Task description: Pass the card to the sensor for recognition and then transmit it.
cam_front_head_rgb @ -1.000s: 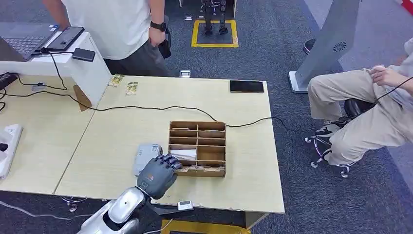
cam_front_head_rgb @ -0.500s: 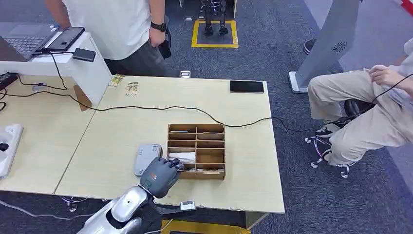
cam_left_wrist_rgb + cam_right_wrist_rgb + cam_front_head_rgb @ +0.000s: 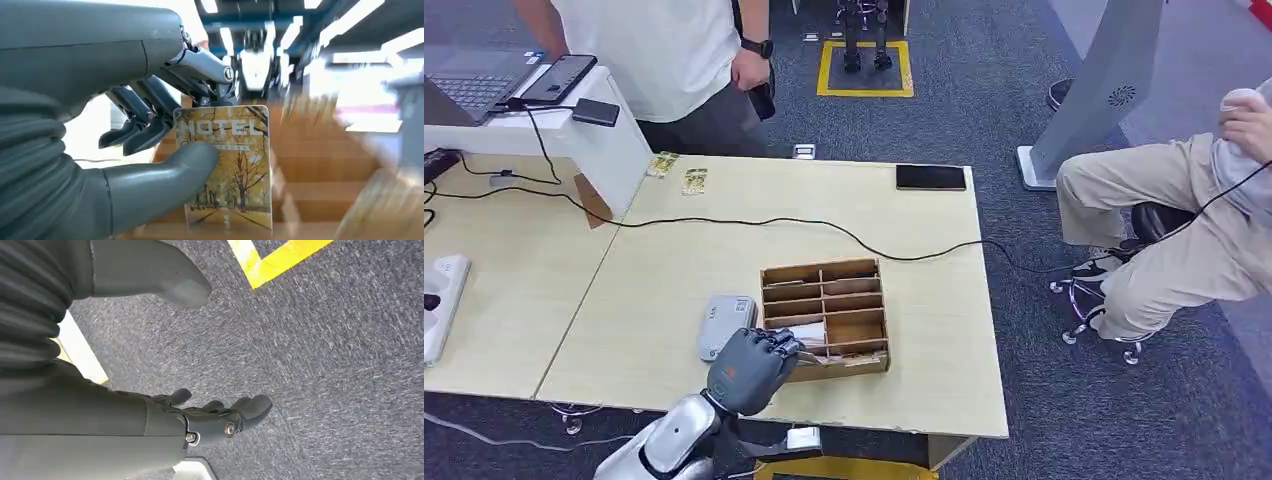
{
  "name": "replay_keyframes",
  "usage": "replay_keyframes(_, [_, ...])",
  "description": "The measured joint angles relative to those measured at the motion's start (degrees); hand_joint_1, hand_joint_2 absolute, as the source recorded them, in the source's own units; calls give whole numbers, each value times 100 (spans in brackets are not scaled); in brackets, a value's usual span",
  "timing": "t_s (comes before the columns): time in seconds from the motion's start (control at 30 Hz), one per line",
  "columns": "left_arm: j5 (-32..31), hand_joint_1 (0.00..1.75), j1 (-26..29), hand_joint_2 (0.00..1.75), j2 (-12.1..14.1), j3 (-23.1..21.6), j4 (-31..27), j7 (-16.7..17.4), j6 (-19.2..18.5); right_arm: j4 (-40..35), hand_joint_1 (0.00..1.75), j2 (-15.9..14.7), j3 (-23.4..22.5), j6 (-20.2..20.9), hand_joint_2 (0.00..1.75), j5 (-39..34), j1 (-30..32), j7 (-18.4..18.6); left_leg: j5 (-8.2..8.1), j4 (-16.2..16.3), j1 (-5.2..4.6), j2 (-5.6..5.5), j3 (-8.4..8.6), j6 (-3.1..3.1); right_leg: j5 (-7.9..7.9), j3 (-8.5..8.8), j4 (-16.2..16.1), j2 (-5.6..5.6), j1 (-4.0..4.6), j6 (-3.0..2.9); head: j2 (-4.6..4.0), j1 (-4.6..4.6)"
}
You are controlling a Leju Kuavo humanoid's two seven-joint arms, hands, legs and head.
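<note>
Left hand [image 3: 746, 368] reached over near table [image 3: 674, 270] edge to front of wooden organizer [image 3: 826, 318], knuckles up. Thumb [image 3: 165, 185] and dark fingers [image 3: 145, 125] pinched hotel card [image 3: 230, 170], card upright. Sensor [image 3: 724, 322] lay just beside hand. Right hand [image 3: 200, 422] hung over carpet [image 3: 325, 355], fingers apart, empty.

The right hand [image 3: 200, 360] hangs over grey carpet [image 3: 325, 365], thumb and fingers spread apart with nothing between them. A yellow floor marking [image 3: 272, 262] runs across the carpet at the top edge of the picture, right of the middle.
</note>
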Motion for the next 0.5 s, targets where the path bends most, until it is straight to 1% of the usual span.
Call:
replay_keyframes(0.07, [180, 175, 50, 175, -5, 52, -153, -192, 202, 0, 0, 0, 0, -2, 175, 0, 0, -11, 0, 0, 0, 0, 0, 0, 0, 0, 0, 0, 0, 0, 0, 0])
replay_keyframes(0.23, [569, 175, 133, 175, -63, 236, -609, -643, 563, 2, 0, 0, -7, -11, 175, 0, 0, -59, 0, 0, 0, 0, 0, 0, 0, 1, 0, 0, 0, 0, 0, 2])
replay_keyframes(0.4, [838, 175, 152, 175, -151, 459, -932, -967, 692, 18, 0, 0, -31, -44, 175, 0, 0, -83, 1, 0, 0, 0, 1, 0, 1, 1, 0, 0, 0, 0, -2, 0])
replay_keyframes(0.5, [1368, 175, 157, 175, -317, 654, -1052, -1234, 698, 39, 0, 0, -48, -127, 175, 0, -1, -83, 1, 0, 0, 0, 1, 0, 1, 1, 0, 0, 0, 0, 0, 2])
